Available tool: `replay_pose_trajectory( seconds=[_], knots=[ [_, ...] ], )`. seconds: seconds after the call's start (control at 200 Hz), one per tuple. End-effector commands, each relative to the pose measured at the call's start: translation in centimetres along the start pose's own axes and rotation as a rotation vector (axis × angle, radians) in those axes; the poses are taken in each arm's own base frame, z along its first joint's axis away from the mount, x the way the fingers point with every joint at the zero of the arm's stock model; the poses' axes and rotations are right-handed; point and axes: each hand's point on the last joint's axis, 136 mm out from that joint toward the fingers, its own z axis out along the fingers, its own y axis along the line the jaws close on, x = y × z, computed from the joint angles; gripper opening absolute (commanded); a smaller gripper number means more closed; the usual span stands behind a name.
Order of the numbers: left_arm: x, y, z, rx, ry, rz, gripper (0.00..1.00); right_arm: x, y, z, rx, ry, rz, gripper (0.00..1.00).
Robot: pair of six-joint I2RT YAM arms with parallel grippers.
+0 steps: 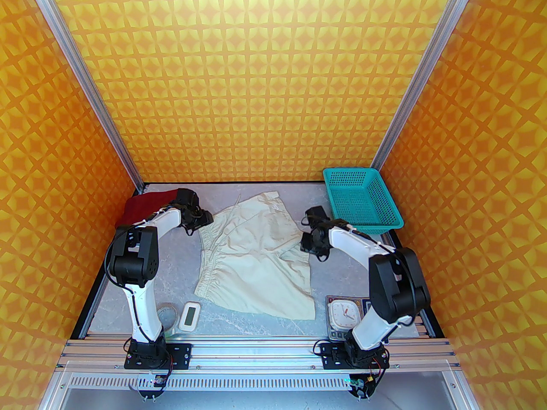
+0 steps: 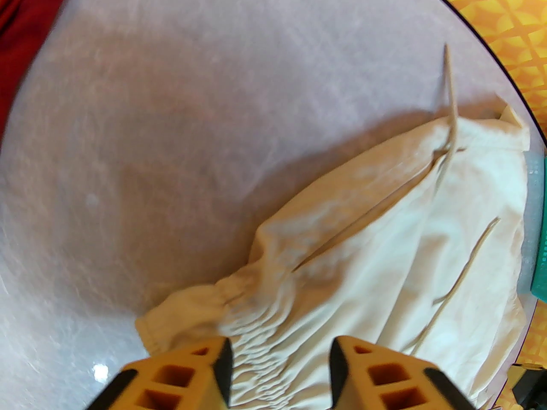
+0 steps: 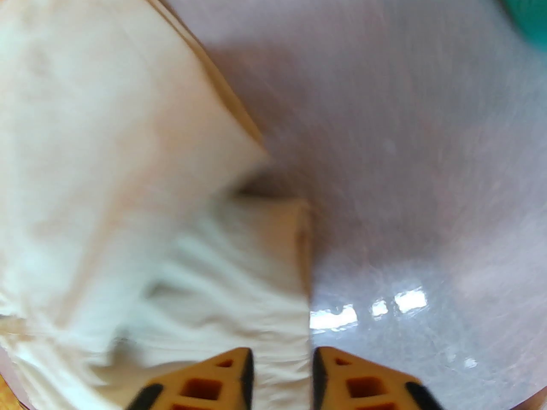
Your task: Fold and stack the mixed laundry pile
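Note:
Cream-white shorts [image 1: 252, 254] lie spread flat in the middle of the table, with the gathered waistband [image 2: 256, 314] on the left and loose drawstrings across the cloth. The dark red shirt [image 1: 145, 209] is bunched in the far left corner, also at the left wrist view's upper left [image 2: 25, 7]. My left gripper [image 1: 201, 224] hangs over the waistband's far corner. Its jaws [image 2: 280, 374] stand apart above the gathered cloth. My right gripper [image 1: 310, 244] is at the right side of the shorts [image 3: 128, 165], where the two legs meet. Its jaws [image 3: 282, 370] are slightly apart, with the hem edge lying between them.
A teal mesh basket [image 1: 363, 201] stands at the far right, close behind the right arm. Near the front edge lie a white digital timer [image 1: 189, 315], a round clear object [image 1: 166, 314] and a small white clock [image 1: 344, 313]. Patterned orange walls close in three sides.

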Motion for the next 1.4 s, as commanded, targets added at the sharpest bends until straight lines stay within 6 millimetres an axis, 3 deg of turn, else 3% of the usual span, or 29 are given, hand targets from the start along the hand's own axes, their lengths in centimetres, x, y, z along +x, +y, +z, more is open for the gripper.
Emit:
replay_pose_trajectory(
  seconds=[0.0, 0.135, 0.345, 0.44, 0.56, 0.64, 0.76, 0.93, 1.095, 1.215, 1.31, 1.395],
  knots=[
    [0.6, 1.0, 0.7, -0.035, 0.039, -0.001, 0.53, -3.6, 2.6, -1.1, -0.078, -0.06, -0.066, 0.45],
    [0.5, 1.6, 0.9, -0.041, 0.033, -0.007, 0.55, -5.5, 3.8, 1.3, -0.076, -0.034, -0.12, 0.54],
    [0.4, 2.9, 2.4, -0.056, 0.047, -0.044, 0.39, -7.1, 4.3, 6.1, -0.034, 0.026, -0.143, 0.54],
    [0.4, 3.6, 2.6, -0.065, 0.051, -0.075, 0.36, -7.0, 3.8, 8.2, 0.009, 0.071, -0.143, 0.55],
    [0.4, 4.9, 2.4, -0.074, 0.042, -0.118, 0.36, -6.0, 1.1, 9.3, 0.158, 0.12, -0.128, 0.53],
    [0.1, 6.0, 1.9, -0.079, 0.026, -0.153, 0.35, -5.7, -0.8, 9.2, 0.26, 0.129, -0.123, 0.48],
    [-0.3, 6.9, 1.7, -0.087, 0.018, -0.177, 0.34, -5.6, -1.9, 8.6, 0.318, 0.127, -0.138, 0.46],
    [-1.3, 5.6, 1.1, -0.039, 0.007, -0.163, 0.35, -6.2, -2.1, 7.9, 0.334, 0.117, -0.173, 0.46],
    [-2.5, 2.5, -1.6, 0.013, -0.044, -0.111, 0.41, -7.3, 0.4, 5.5, 0.21, 0.073, -0.15, 0.45],
    [-1.9, 0.0, -4.0, 0.045, -0.071, -0.059, 0.41, -7.2, 3.2, 3.3, 0.063, 0.038, -0.116, 0.43],
    [-0.4, -1.2, -4.5, 0.061, -0.065, -0.037, 0.39, -6.4, 5.8, 2.5, -0.041, 0.023, -0.112, 0.4],
    [0.5, -1.5, -3.6, 0.059, -0.039, -0.018, 0.36, -5.8, 7.6, 2.8, -0.1, 0.031, -0.108, 0.37]
  ],
)
